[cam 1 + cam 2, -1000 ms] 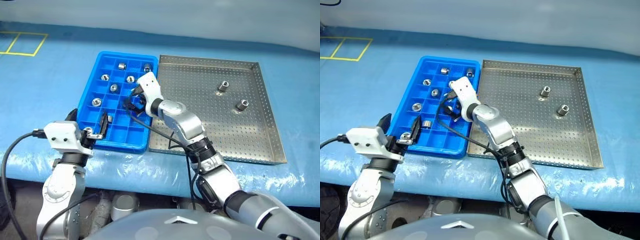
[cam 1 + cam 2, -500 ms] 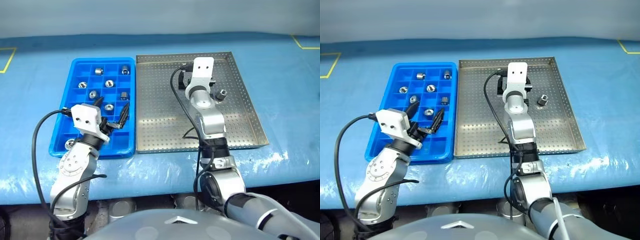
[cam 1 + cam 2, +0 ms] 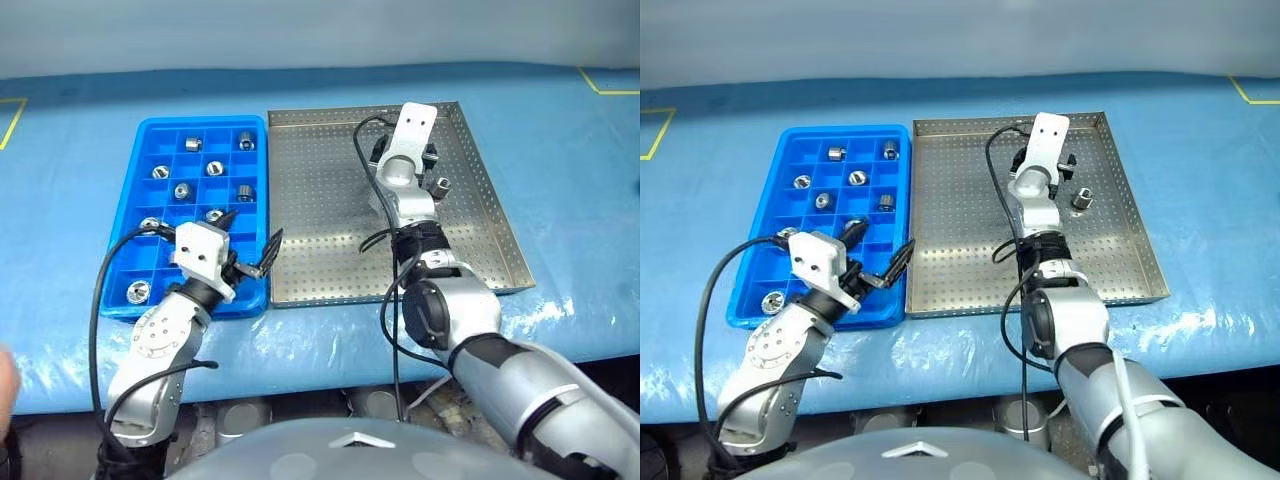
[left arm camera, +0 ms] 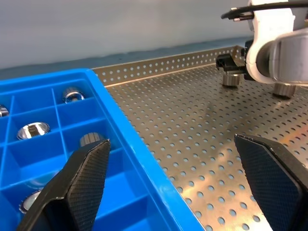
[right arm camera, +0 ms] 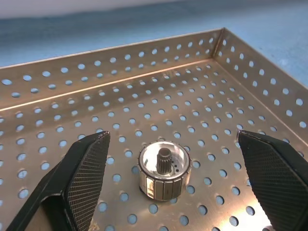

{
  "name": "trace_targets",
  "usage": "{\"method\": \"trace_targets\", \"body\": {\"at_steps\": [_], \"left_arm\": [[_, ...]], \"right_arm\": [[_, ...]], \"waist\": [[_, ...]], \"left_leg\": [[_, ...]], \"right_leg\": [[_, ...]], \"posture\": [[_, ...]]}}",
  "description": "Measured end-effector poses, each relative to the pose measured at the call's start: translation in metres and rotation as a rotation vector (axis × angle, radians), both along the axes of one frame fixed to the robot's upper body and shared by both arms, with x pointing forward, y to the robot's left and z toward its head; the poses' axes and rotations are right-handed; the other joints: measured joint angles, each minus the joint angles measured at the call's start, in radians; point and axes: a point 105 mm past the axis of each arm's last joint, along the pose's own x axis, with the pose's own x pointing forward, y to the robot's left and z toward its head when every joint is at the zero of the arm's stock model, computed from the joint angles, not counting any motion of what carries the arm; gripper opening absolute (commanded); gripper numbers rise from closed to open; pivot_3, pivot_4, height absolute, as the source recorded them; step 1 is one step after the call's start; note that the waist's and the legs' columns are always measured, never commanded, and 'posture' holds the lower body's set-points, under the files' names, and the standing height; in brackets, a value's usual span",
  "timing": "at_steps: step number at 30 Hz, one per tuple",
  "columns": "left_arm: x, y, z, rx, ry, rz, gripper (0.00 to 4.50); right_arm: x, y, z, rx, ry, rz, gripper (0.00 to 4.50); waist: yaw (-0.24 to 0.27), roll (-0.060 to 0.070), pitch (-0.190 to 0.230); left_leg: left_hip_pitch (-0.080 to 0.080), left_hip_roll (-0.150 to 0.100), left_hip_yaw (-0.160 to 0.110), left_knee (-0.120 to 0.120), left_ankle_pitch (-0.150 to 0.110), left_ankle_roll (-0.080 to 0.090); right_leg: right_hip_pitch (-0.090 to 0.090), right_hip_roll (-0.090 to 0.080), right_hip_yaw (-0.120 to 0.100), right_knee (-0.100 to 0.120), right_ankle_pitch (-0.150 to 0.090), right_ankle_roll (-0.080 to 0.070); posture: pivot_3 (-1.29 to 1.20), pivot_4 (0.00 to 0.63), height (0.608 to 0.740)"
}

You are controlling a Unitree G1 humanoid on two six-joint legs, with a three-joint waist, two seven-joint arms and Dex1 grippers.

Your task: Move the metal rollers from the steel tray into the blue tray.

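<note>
- The right gripper [image 5: 163, 192] is over the far right part of the steel tray [image 3: 330, 260]. Its two black fingers [image 5: 82, 178] are wide apart and hold nothing.
- One shiny roller [image 5: 163, 172] stands on the dotted floor between those fingers, not touching them.
- Another roller [image 3: 1083, 198] sits just beside the right gripper in the steel tray.
- The left gripper [image 3: 250, 240] is above the near right corner of the blue tray [image 3: 125, 240]. Its fingers are wide apart and empty too.
- Many rollers [image 3: 182, 190] sit in the little boxes of the blue tray, one to a box, and many boxes are empty.
- The two trays lie side by side on a blue table cover [image 3: 70, 170].
</note>
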Motion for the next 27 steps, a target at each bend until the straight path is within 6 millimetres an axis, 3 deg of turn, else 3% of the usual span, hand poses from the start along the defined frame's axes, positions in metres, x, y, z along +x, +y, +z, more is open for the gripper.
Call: {"method": "trace_targets", "body": {"at_steps": [11,14,21,27], "left_arm": [[-0.004,-0.004,0.002,-0.009,-0.010,-0.013,4.50],[-0.005,-0.003,0.000,-0.009,-0.004,-0.006,4.50],[-0.006,-0.001,-0.001,-0.013,-0.005,0.011,4.50],[-0.007,-0.001,-0.001,-0.015,-0.002,0.014,4.50]], "right_arm": [[-0.002,-0.003,-0.025,0.078,0.114,-0.010,4.47],[-0.001,-0.004,-0.025,0.090,0.112,-0.012,3.90],[-0.002,-0.007,-0.028,0.089,0.125,-0.019,1.68],[-0.003,-0.007,-0.028,0.089,0.123,-0.026,1.68]], "waist": [[0.015,0.001,0.000],[0.019,0.001,0.000],[0.024,0.001,0.000],[0.026,0.001,0.000]], "left_leg": [[0.000,0.000,0.000,0.000,0.000,0.000],[0.000,0.000,0.000,0.000,0.000,0.000],[0.000,0.000,0.000,0.000,0.000,0.000],[0.000,0.000,0.000,0.000,0.000,0.000]], "right_leg": [[0.000,0.000,0.000,0.000,0.000,0.000],[0.000,0.000,0.000,0.000,0.000,0.000],[0.000,0.000,0.000,0.000,0.000,0.000],[0.000,0.000,0.000,0.001,0.000,0.000]], "posture": [[0.10,0.150,0.740],[0.12,0.150,0.740],[0.12,0.150,0.740],[0.11,0.150,0.740]]}}
